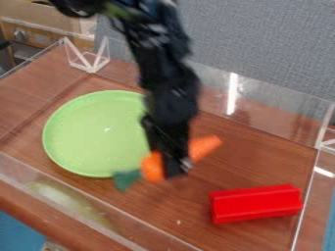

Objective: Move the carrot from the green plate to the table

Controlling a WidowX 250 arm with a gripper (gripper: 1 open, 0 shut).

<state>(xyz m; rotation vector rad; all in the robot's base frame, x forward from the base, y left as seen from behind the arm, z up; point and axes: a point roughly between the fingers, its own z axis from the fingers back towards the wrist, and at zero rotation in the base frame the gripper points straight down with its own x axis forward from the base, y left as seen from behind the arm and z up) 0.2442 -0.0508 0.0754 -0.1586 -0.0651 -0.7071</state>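
My gripper (167,164) points straight down, jaws pinching the carrot (177,157) across its middle. The picture is smeared with motion blur here, so the exact line of the fingertips is hard to read, but the orange body clearly sits between them. The carrot lies tilted in my hold: pointed tip up and to the right of my jaws, dark green stub (125,179) down and to the left. It looks to be held above the desk (262,137), off the plate; whether the stub touches the wood I cannot tell.

The green plate (85,132) is to the left of my jaws, its near rim just beside the stub, its surface bare.

Right of my jaws and a little nearer the camera lies 1 red block (257,203), near but apart from the carrot. Between it and my jaws there is an open strip of wood.

The clear wall (256,93) runs behind my arm, another stands at the far right past the block, and the front wall edge runs below my jaws.
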